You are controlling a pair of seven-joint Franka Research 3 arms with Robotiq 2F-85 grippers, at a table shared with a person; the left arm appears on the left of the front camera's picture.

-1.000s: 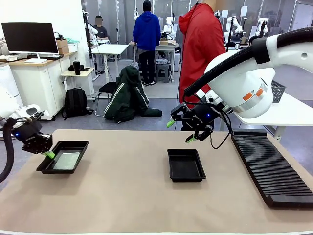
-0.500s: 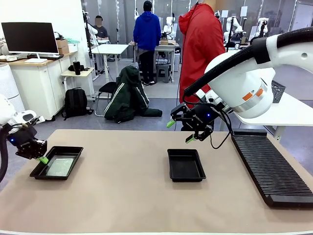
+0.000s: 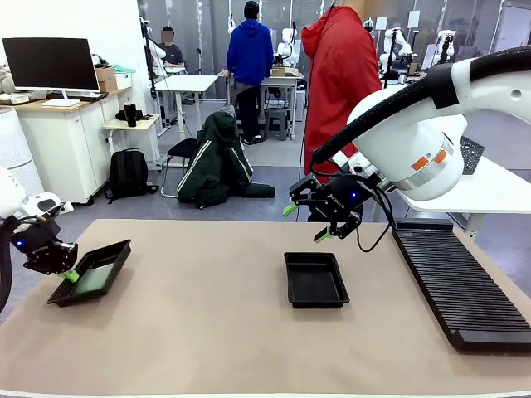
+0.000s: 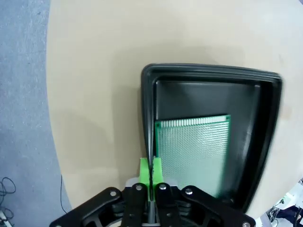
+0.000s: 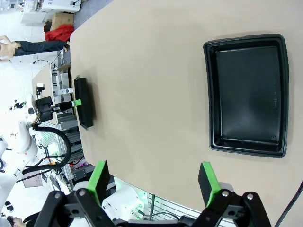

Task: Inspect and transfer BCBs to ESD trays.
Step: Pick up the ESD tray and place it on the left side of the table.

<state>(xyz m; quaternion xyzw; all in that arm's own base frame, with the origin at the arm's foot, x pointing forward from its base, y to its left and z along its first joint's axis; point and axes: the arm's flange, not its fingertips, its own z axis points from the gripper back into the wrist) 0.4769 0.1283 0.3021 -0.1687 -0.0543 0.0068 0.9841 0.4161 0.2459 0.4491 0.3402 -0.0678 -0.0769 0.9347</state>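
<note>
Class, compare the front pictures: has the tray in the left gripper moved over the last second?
Yes. The loaded tray has slid left, away from the empty tray, which stays put, pulled by the left gripper.

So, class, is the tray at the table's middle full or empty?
Empty: the ESD tray shows only bare black floor.

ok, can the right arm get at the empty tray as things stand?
Probably yes. The right gripper hangs open in the air close by the empty tray, with nothing between them; the rack lies off to one side.
</note>
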